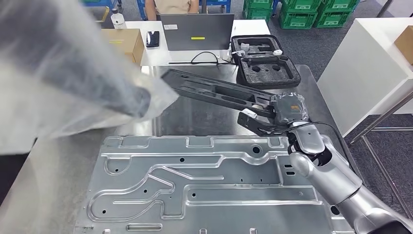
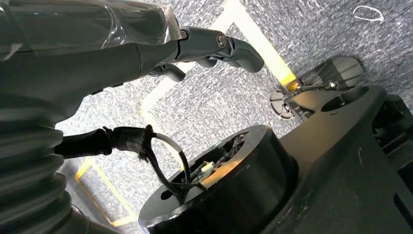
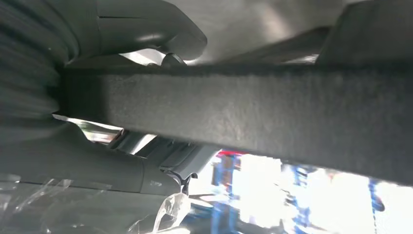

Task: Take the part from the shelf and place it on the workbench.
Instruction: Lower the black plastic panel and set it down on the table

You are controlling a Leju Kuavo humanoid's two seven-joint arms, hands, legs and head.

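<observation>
The part (image 1: pixel 214 92) is a long, flat black bracket with cut-outs. My right hand (image 1: pixel 280 114) grips its near end and holds it tilted above the steel workbench (image 1: pixel 195 119), its far end pointing away to the left. In the right wrist view the part (image 3: pixel 243 112) runs as a dark bar across the hand, with the thumb (image 3: pixel 146 29) on one side and fingers on the other. My left arm (image 1: pixel 73 73), wrapped in clear plastic, is a blur at the upper left. The left hand (image 2: pixel 195 48) hangs over the floor with fingers stretched out, holding nothing.
A large stamped silver panel (image 1: pixel 209 185) covers the near half of the workbench. Behind it lie an open black foam case (image 1: pixel 265 63), a laptop (image 1: pixel 197 31) and a cardboard box (image 1: pixel 126 41). A white cabinet (image 1: pixel 370 63) stands right, green crates (image 1: pixel 302 12) at the back.
</observation>
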